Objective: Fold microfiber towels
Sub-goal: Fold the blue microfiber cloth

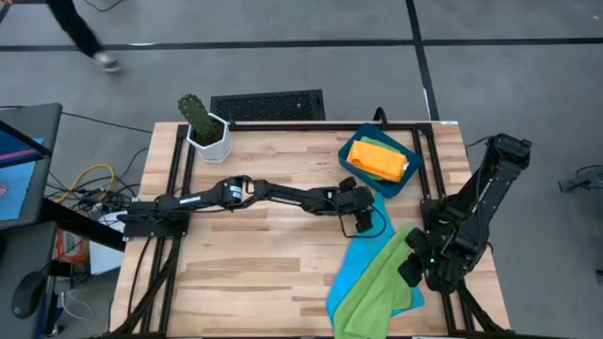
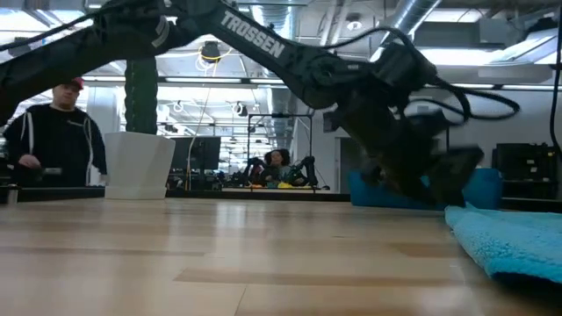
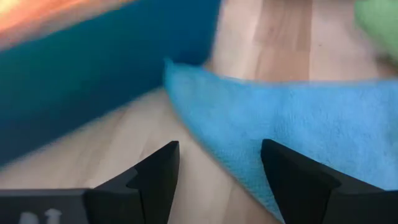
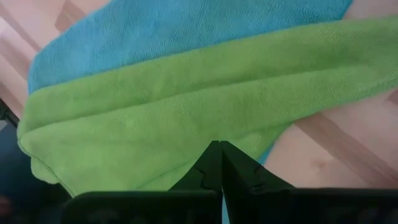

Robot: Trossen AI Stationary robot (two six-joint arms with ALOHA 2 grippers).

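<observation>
A bright blue towel (image 1: pixel 350 275) lies spread at the table's near right, and a lime green towel (image 1: pixel 388 285) lies bunched across it. My left gripper (image 3: pixel 217 168) is open just over the blue towel's far corner (image 3: pixel 186 81), its fingers on either side of the cloth's edge. It hangs close above the wood (image 2: pixel 435 180). My right gripper (image 4: pixel 217 163) is shut and hovers over the green towel (image 4: pixel 186 118) with nothing between its fingers. An orange towel (image 1: pixel 375 156) lies folded on a green one (image 1: pixel 404 168) in the dark-blue tray (image 1: pixel 396 186).
A spiky green plant in a white pot (image 1: pixel 207 132) stands at the far left, with a black grille (image 1: pixel 268 104) behind the far edge. The tray sits just beyond my left gripper. A person (image 2: pixel 53 140) stands beyond the table. Bare wood (image 1: pixel 254 264) fills the left and middle.
</observation>
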